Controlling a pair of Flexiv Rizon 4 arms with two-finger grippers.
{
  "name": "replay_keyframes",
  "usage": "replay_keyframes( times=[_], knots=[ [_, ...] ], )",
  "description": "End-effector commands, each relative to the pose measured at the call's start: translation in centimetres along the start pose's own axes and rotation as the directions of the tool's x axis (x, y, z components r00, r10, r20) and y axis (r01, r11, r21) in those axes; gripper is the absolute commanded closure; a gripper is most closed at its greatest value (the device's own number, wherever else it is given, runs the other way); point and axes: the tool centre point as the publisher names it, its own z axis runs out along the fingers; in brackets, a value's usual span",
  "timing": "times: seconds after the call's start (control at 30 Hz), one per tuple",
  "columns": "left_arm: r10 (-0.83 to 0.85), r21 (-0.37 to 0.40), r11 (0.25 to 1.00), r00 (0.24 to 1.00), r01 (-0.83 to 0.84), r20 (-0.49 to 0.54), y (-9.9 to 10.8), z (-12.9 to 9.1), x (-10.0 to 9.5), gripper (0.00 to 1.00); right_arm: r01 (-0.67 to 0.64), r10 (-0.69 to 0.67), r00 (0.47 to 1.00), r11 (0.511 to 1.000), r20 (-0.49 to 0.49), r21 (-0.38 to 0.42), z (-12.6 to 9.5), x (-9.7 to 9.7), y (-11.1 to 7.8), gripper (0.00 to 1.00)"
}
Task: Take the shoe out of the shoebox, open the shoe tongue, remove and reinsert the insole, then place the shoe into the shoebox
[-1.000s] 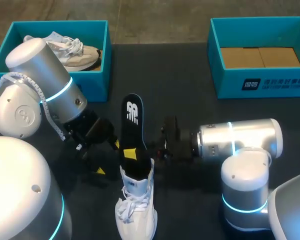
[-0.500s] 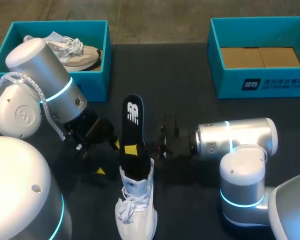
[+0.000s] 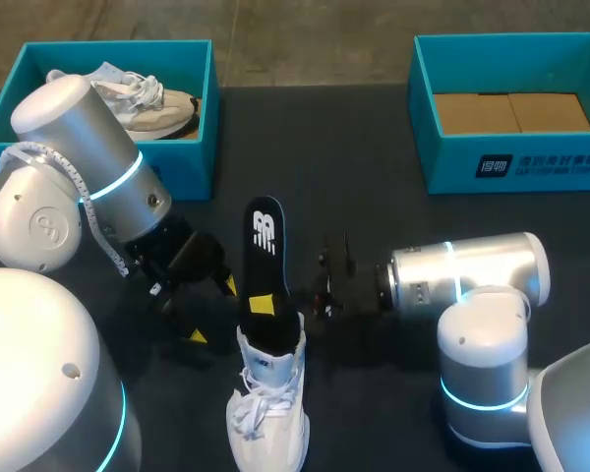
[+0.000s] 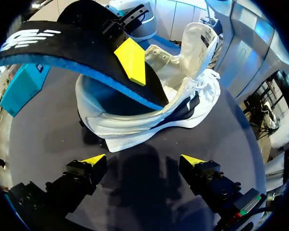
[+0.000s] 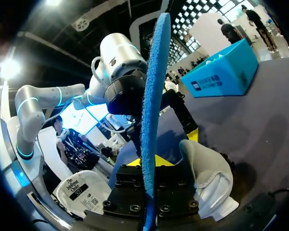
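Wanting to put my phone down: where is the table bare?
Bare table lies between the left shoebox and the right shoebox. Crowded around the white shoe: the left claw beside it, the right claw gripping the insole.

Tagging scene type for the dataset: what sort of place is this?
Probably a robot test bench: a dark table bearing a teal shoebox, a second shoebox, and the right gripper shut on a black insole at a white shoe.
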Motion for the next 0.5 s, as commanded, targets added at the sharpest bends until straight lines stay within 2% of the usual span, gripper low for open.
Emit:
replay_keyframes(
  times=[0.03, 0.5],
  knots=[
    [0.001, -0.001, 1.000, 1.000, -0.001, 0.002, 0.0, -0.1, 0.1, 0.00, -0.006, 0.006, 1.000, 1.000, -0.001, 0.000, 0.2, 0.0, -0.9, 1.00],
    [0.001, -0.001, 1.000, 1.000, -0.001, 0.002, 0.0, -0.1, 0.1, 0.00, -0.037, 0.036, 0.999, 0.999, 0.024, 0.034, 1.0, 1.0, -3.4, 1.00]
  ],
)
